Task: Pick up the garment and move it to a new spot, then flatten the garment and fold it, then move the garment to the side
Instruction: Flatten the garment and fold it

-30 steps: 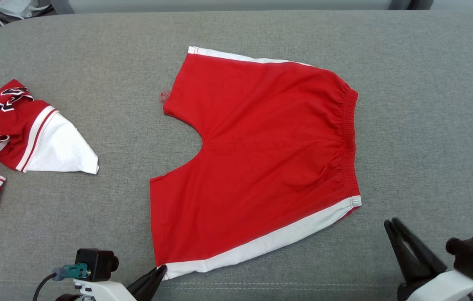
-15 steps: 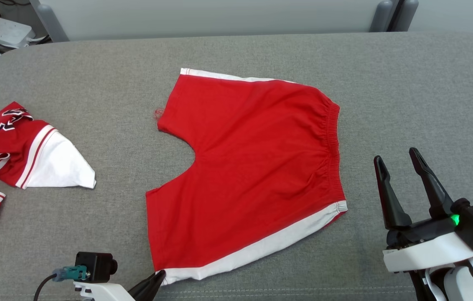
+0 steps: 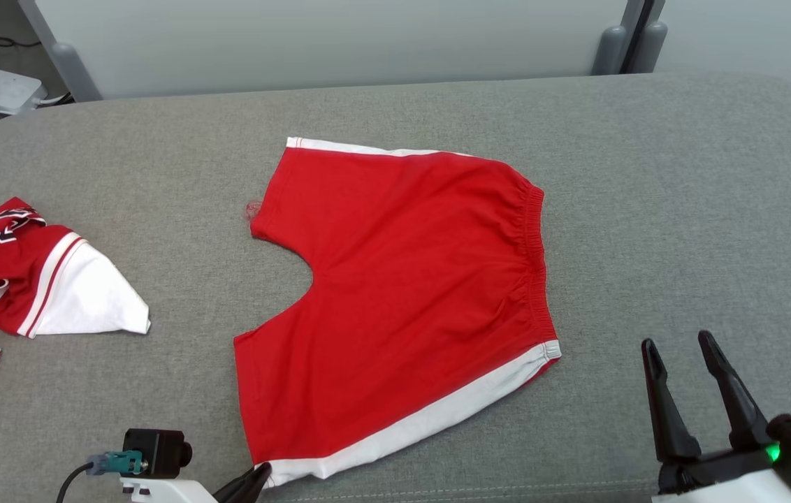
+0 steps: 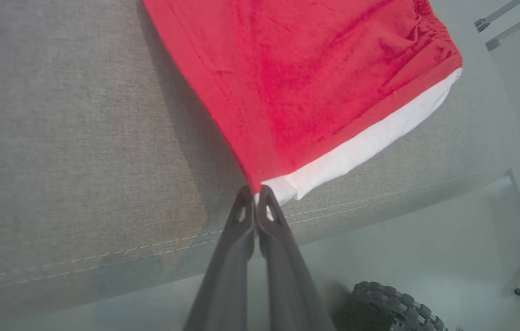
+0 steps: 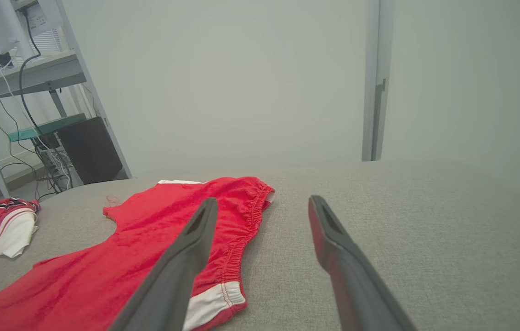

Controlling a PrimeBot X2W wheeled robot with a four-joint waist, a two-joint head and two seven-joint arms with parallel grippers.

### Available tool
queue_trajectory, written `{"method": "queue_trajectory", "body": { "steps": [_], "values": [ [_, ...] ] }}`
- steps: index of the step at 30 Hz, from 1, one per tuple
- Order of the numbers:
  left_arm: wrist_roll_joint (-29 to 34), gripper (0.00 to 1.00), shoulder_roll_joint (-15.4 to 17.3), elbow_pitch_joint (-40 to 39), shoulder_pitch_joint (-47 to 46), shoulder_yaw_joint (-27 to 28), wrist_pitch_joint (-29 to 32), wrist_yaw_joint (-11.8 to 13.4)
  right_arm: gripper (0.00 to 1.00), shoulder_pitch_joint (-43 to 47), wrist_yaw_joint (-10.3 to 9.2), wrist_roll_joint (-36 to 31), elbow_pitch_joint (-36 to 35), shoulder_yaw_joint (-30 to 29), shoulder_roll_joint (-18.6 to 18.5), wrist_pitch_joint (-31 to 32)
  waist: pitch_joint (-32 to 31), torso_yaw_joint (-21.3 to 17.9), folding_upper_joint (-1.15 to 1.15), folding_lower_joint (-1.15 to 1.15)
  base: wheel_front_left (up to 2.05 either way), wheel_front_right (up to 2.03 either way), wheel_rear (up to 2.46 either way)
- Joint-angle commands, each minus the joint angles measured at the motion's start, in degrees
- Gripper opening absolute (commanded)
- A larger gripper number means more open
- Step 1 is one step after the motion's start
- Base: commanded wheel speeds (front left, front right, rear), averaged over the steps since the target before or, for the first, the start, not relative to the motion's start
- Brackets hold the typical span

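The garment, a pair of red shorts (image 3: 402, 293) with white side stripes, lies spread flat on the grey cushioned surface (image 3: 682, 209), its elastic waistband to the right. My left gripper (image 3: 263, 469) sits at the near left leg corner, by the front edge. In the left wrist view that gripper (image 4: 255, 191) is shut, pinching the corner where the red cloth (image 4: 296, 82) meets the white stripe. My right gripper (image 3: 676, 340) hovers open to the right of the waistband's near corner and holds nothing. In the right wrist view its fingers (image 5: 262, 201) frame the waistband side of the shorts (image 5: 149, 230).
A crumpled red and white jersey (image 3: 11, 272) lies at the left edge of the surface, also seen as a small heap (image 5: 2, 225) in the right wrist view. Bare grey surface extends right of the shorts. The stitched front edge and my wheel (image 4: 393, 308) lie below.
The head camera has tilted up, shifting the whole picture down. My right gripper rose and turned with its fingers apart, then drew back toward the near edge. The left gripper kept hold of the corner.
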Motion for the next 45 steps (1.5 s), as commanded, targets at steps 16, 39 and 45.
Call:
{"method": "queue_trajectory", "body": {
  "steps": [16,39,45],
  "values": [
    [-1.48,0.00,1.34,0.17,-1.87,2.15,-0.20,-0.92,1.00,3.83,-0.16,-0.15,-2.65,1.98,0.66,-0.76,-1.38,-0.58,0.00,0.00,0.00,0.00,0.00],
    [-0.77,0.00,0.60,1.35,-6.47,0.34,-1.10,-3.22,1.00,-11.57,-0.16,4.73,7.56,12.06,-11.83,15.25,3.57,1.33,0.00,0.00,0.00,0.00,0.00],
    [-0.54,0.00,-0.15,2.47,-8.45,-0.26,-1.86,-4.08,1.00,-15.66,-0.16,7.56,10.78,17.89,-15.67,19.00,5.50,2.56,0.00,0.00,0.00,0.00,0.00]
  ]
}}
